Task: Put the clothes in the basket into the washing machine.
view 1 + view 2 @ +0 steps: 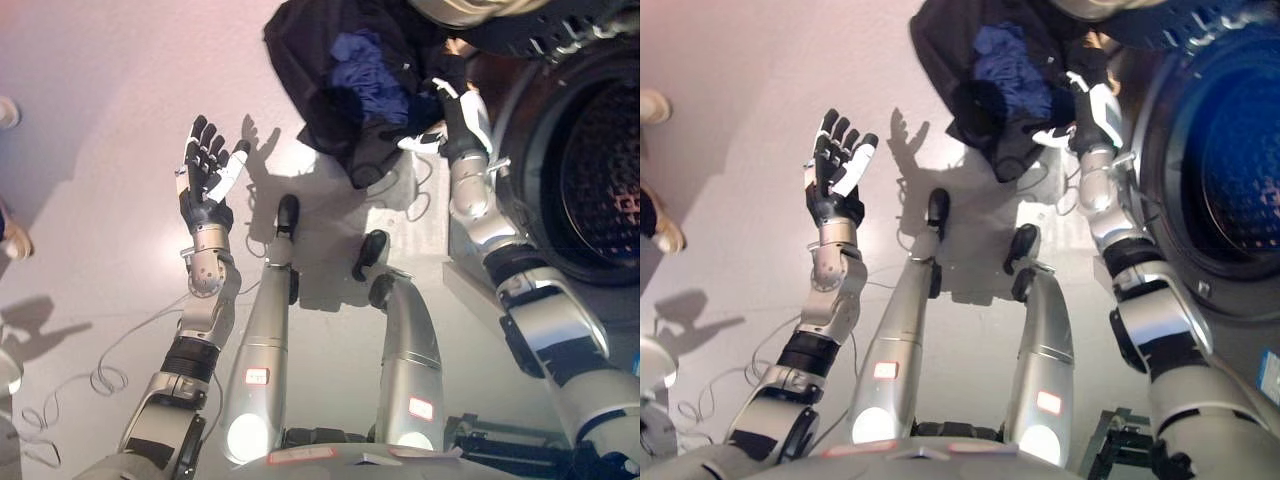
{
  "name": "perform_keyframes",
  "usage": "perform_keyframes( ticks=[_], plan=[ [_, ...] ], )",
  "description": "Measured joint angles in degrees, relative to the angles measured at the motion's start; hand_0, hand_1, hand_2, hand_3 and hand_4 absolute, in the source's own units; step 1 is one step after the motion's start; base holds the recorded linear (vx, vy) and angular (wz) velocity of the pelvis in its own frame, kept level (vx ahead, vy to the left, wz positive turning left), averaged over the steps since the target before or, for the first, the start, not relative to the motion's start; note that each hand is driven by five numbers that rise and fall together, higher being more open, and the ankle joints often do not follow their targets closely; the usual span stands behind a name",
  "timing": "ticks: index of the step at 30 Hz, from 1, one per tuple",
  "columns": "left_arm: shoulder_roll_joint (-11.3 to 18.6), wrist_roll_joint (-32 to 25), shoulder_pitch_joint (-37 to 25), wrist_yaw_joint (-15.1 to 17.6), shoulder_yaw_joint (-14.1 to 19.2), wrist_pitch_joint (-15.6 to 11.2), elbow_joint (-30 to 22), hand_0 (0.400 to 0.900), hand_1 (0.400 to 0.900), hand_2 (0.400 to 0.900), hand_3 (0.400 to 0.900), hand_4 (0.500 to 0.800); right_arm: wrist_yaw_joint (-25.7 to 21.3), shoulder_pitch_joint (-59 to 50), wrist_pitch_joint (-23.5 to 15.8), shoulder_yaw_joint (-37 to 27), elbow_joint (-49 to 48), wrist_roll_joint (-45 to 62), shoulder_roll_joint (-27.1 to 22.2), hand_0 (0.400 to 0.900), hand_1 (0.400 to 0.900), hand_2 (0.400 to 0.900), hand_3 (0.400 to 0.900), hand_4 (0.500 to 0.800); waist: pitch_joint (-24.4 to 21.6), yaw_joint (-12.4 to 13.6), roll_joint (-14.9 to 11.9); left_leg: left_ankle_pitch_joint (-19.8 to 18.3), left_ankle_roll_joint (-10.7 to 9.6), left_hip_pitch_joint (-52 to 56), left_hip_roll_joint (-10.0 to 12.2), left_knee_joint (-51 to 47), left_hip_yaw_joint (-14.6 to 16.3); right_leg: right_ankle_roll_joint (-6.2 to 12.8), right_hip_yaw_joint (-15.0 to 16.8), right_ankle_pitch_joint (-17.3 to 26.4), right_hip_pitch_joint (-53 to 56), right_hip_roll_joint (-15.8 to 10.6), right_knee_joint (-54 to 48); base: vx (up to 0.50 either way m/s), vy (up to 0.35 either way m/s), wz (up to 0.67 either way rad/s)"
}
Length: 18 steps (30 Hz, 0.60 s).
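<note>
Left hand (207, 172) is raised over the floor (100, 120), fingers spread, holding nothing. Right hand (458, 118) reaches to the dark clothes (350, 80) heaped beside the washer (590, 170); its grip cannot be told. Washer door stands open.

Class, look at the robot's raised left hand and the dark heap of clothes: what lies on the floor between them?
Nothing: between the left hand and the dark clothes only bare floor shows, crossed by the hand's shadow, in both eye views.
</note>
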Motion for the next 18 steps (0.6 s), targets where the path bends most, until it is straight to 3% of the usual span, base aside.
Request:
perform_keyframes(
  ticks=[3,6,11,18],
  plan=[
    [2.5,0.0,-0.1,0.0,-2.0,0.0,-0.4,0.9,0.9,0.9,0.9,0.8,-0.3,-5.3,0.6,3.2,5.1,-1.8,-0.3,0.9,0.9,0.9,0.9,0.8,0.0,1.7,0.0,-0.1,-0.2,-0.8,-0.6,0.4,-1.0,0.01,-0.6,-1.0,-0.4,-0.7,1.1,0.09,-0.028,0.22],
    [3.6,0.0,0.0,0.1,-3.7,-0.2,-4.8,0.9,0.9,0.9,0.9,0.8,-1.9,-8.9,1.2,4.7,8.3,-3.2,-2.3,0.9,0.9,0.9,0.9,0.8,-0.2,3.2,0.1,-0.1,-0.3,-3.8,-2.6,2.2,-1.9,0.33,-0.7,-3.2,-3.3,-2.7,4.6,-0.01,-0.002,0.11],
    [5.7,0.0,-0.9,0.6,-5.7,-1.0,-8.8,0.9,0.9,0.9,0.9,0.8,-4.7,-15.3,2.6,7.0,14.7,-5.0,-5.1,0.9,0.9,0.9,0.9,0.8,-0.2,6.3,0.1,-1.9,-0.6,-11.5,-4.1,8.8,-2.3,0.26,-0.5,-5.2,-9.7,-4.5,10.1,0.01,0.011,0.09],
    [7.9,0.0,0.1,1.8,-7.6,-1.5,-14.0,0.9,0.9,0.9,0.9,0.8,-7.6,-16.8,2.8,8.7,16.5,-6.2,-9.6,0.9,0.9,0.9,0.9,0.8,-0.2,7.9,0.4,-5.4,0.0,-20.8,-6.8,19.4,-1.3,-0.48,2.2,-8.7,-18.8,-7.6,20.1,-0.02,0.043,0.06]
  ],
)
